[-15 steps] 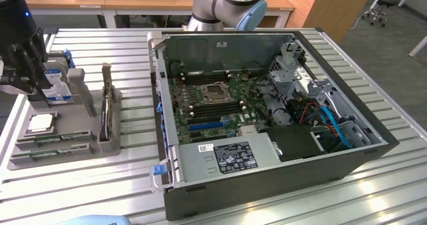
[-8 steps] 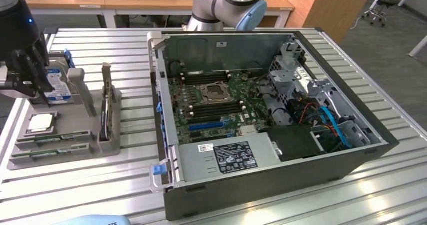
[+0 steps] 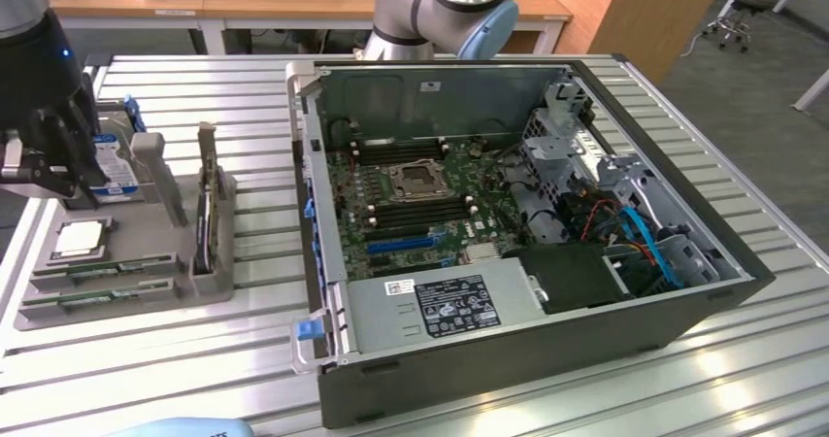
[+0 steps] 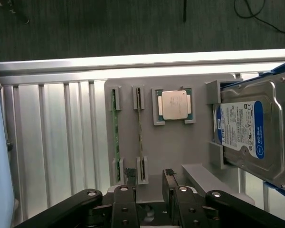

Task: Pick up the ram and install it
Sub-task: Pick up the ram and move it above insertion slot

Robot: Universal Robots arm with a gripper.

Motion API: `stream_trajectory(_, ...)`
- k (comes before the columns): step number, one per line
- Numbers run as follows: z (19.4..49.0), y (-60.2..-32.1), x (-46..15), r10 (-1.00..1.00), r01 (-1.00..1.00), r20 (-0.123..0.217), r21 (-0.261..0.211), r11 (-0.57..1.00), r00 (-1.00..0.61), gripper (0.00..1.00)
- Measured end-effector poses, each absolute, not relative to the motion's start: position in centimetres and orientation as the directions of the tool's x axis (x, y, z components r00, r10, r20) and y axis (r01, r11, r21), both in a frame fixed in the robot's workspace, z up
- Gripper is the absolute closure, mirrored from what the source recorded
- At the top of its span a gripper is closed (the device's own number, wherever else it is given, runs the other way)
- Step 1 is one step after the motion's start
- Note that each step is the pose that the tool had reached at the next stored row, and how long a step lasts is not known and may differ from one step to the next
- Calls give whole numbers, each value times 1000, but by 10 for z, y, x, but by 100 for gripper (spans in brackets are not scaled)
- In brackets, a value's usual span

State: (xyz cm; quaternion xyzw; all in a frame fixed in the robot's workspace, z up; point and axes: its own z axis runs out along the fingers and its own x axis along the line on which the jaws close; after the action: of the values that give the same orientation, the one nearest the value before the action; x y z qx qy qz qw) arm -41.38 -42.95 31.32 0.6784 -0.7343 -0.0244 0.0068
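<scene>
Wrist view: the gripper (image 4: 149,175) is shown with its jaws spread wide, and nothing is held between them; its black fingertips (image 4: 129,173) are seen against the near edge of a grey tray (image 4: 180,147), apart from everything on it; the ram (image 4: 139,124), a thin green stick, is seated on edge in its tray slots straight ahead of the fingertips, its line falling inside the gap between them and close to one finger; a second ram stick (image 4: 115,135) is seated parallel just beside it, outside that gap; how far above the sticks the fingertips are held cannot be told. A square silver processor (image 4: 175,104) is cradled ahead of the gripper on the ram's other side; a hard drive (image 4: 249,130) with a blue label is propped in brackets further out on that same side; the tray is set on a slatted metal table (image 4: 57,142).

In the exterior view the gripper (image 3: 65,184) is seen at the hard-drive end of the tray (image 3: 155,262), in front of the hard drive (image 3: 116,170); the processor (image 3: 81,238) is found just past the gripper's tip, followed by the ram (image 3: 107,270) and the second ram stick (image 3: 93,299), both resting in their slots; an open computer case (image 3: 518,214) is placed on the table (image 3: 169,359) well apart from the gripper, toward the exterior view's right; its motherboard (image 3: 414,194) is exposed.
</scene>
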Motion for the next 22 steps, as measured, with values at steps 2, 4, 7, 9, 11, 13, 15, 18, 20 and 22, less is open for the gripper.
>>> stream_trajectory(2,311,-430,-414,-997,-996,-23,45,78,-79,65)
stream_trajectory(4,309,-430,-414,-997,-996,-23,45,78,-79,65)
stream_trajectory(7,306,-430,-414,-997,-996,-23,45,78,-79,65)
stream_trajectory(9,304,-430,-414,-997,-996,-23,45,78,-79,65)
stream_trajectory(11,303,-430,-414,-997,-996,-23,45,78,-79,65)
stream_trajectory(13,301,-430,-414,-997,-996,-23,45,78,-79,65)
stream_trajectory(15,299,-430,-414,-997,-996,-23,45,78,-79,65)
stream_trajectory(18,296,-430,-414,-997,-996,-23,45,78,-79,65)
stream_trajectory(20,293,-430,-414,-997,-996,-23,45,78,-79,65)
stream_trajectory(22,290,-430,-414,-997,-996,-23,45,78,-79,65)
